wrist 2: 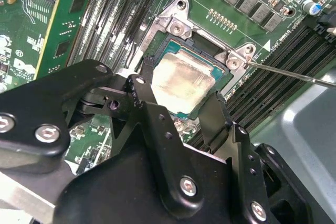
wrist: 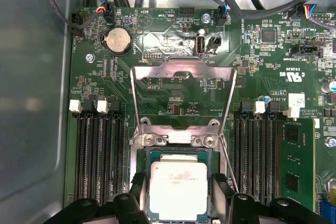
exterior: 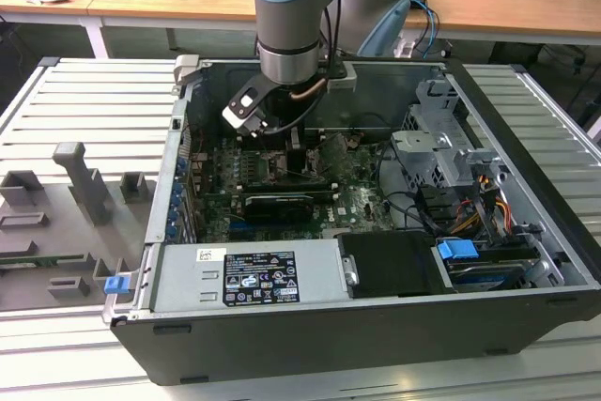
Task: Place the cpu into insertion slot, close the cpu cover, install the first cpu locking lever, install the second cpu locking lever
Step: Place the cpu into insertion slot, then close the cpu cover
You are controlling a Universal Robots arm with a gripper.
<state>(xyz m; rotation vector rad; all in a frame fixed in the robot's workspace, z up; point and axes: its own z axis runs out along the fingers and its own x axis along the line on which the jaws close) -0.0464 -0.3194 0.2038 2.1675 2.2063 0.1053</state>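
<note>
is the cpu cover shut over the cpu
No, in the first wrist view the cpu cover lies swung open beyond the bare cpu.

The cpu (wrist: 178, 190) sat in the socket (wrist: 178, 152) on the board (wrist: 262, 77), with the gripper (wrist: 178, 182) directly above it. The cpu cover (wrist: 181, 70) was swung open off the socket's far edge. Memory slots (wrist: 100, 156) flanked both sides.

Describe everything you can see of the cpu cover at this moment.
The cpu cover is a thin, silvery metal frame with a large cut-out centre, the green board showing through. It is open, swung back from the socket on its hinged edge beside two screws. Nothing grips it; the cpu lies uncovered in the socket.
</note>
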